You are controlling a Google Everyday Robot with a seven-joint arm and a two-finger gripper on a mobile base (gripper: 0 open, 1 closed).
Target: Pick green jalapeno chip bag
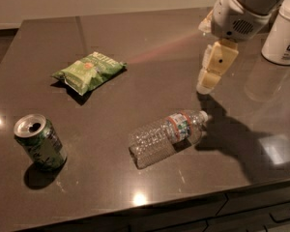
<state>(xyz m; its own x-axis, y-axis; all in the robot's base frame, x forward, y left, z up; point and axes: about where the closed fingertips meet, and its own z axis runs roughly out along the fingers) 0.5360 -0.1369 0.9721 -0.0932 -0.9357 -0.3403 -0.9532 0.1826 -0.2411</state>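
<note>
Green jalapeno chip bag [88,71] lies flat on the left half of the counter [150,33], nearer the far edge than the near one, with bare dark surface all around it. It is puffy, crinkled light-green foil. Its long axis slants, one short end toward the left edge, the other toward the far right corner. You have the gripper [206,85] hanging over the right half, well apart from the bag; it is open. A ribbed clear water bottle [166,137] lies near the front edge, and a green soda can [40,141] stands by the near left corner.
</note>
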